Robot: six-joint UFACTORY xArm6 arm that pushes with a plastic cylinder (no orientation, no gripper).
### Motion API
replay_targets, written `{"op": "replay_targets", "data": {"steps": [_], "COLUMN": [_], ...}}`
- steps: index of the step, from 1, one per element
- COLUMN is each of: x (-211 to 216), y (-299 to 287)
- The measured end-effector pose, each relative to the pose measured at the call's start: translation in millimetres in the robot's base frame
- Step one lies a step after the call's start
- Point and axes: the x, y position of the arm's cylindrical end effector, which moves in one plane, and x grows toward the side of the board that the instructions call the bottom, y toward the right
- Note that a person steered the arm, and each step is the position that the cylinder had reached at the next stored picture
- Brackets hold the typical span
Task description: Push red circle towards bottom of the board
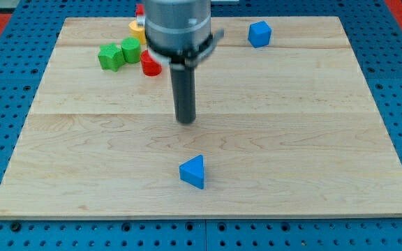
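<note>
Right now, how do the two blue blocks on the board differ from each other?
The blue triangle block is a wedge with a pointed top; the blue cube looks blocky with several flat faces. The triangle sits near the view's bottom, below my tip; the cube sits at the view's top right, far from the tip. Both are the same blue, and each stands alone on the wooden board.

Below the red circle (151,67) the tabletop (313,139) lies open; my tip (185,120) stands just right of that path, the blue triangle (193,171) farther down. Green blocks (118,54) crowd its left.

triangle block (193,171) below my tip (185,120)
</note>
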Motion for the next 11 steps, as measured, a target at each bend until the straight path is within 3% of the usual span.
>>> {"op": "replay_targets", "data": {"steps": [2, 3, 4, 6, 9, 11], "x": [-157, -228, -230, -202, -91, -54], "y": [101, 65, 46, -54, -57, -85]}}
